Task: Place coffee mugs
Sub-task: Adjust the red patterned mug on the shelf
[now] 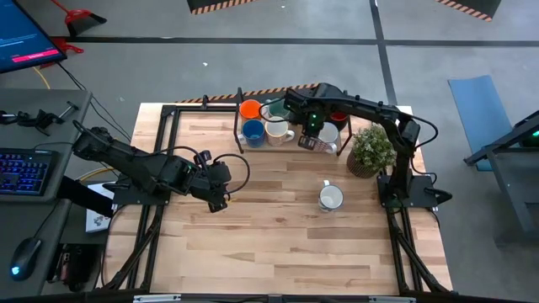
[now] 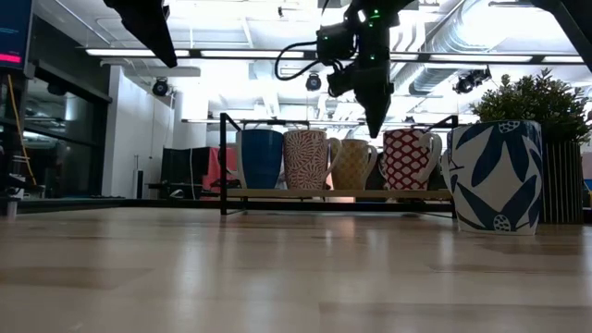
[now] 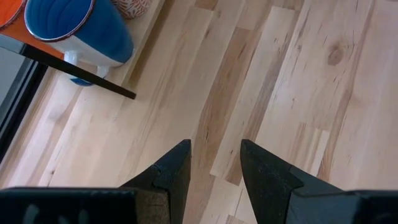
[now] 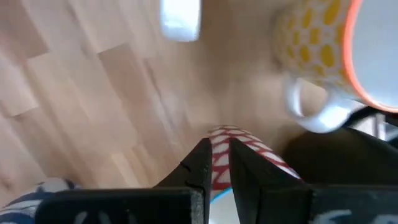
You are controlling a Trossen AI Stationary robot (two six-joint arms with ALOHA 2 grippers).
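A black rack (image 1: 240,118) at the table's far edge holds several mugs: orange (image 1: 249,108), teal-green (image 1: 274,109), blue (image 1: 253,131), cream (image 1: 278,130), dark red (image 1: 338,116) and a red-and-white patterned mug (image 2: 407,159). A blue-leaf patterned mug (image 1: 330,198) stands by its base on the bare table. My right gripper (image 1: 310,137) reaches down over the rack and is shut on the red-patterned mug. My left gripper (image 1: 221,194) hovers open above bare wood at the table's left-middle. My right gripper (image 4: 216,146) pinches the red-and-white mug's rim (image 4: 227,132) between its two fingers. The fingers (image 2: 376,120) come from above, pointing down, at the rim's side toward the yellow-patterned mug. The mug stands upright with its base on the rack's shelf.
A bushy potted plant (image 1: 370,150) stands right of the rack, close to the right arm. The yellow-dotted mug (image 4: 329,43) with its white handle sits just beside the held one. Bare wood spreads over the table's middle and near half.
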